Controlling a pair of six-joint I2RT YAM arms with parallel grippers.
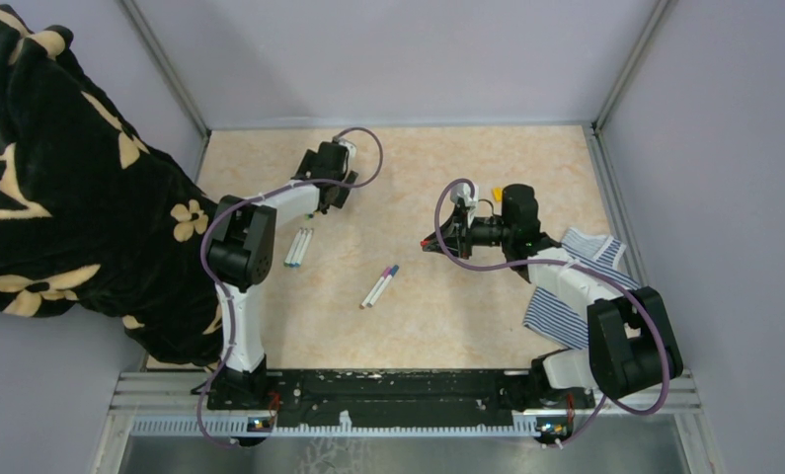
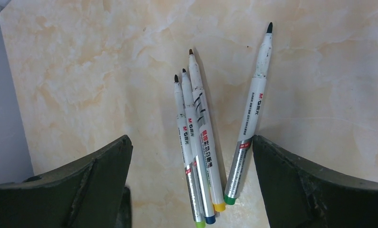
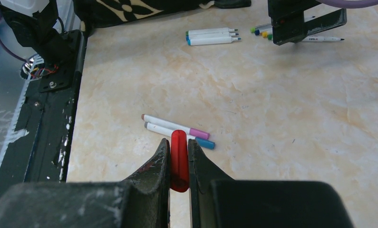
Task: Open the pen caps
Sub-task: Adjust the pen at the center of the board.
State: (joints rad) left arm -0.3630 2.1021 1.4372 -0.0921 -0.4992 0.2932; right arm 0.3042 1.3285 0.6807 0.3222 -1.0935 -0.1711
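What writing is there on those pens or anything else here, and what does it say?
"M" in red, followed by characters too blurred to read: on the barrel of the lone pen.
"M", same mark: on a pen in the cluster of three.
Other print on these pens: too small to read.
Other views: nothing legible.

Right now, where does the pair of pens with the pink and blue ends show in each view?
Top external: pair of pens near picture centre.
Left wrist: not in it.
Right wrist: pair just beyond the right gripper's fingertips.
Shared landmark: three side-by-side pens, seen in top and right wrist views only.
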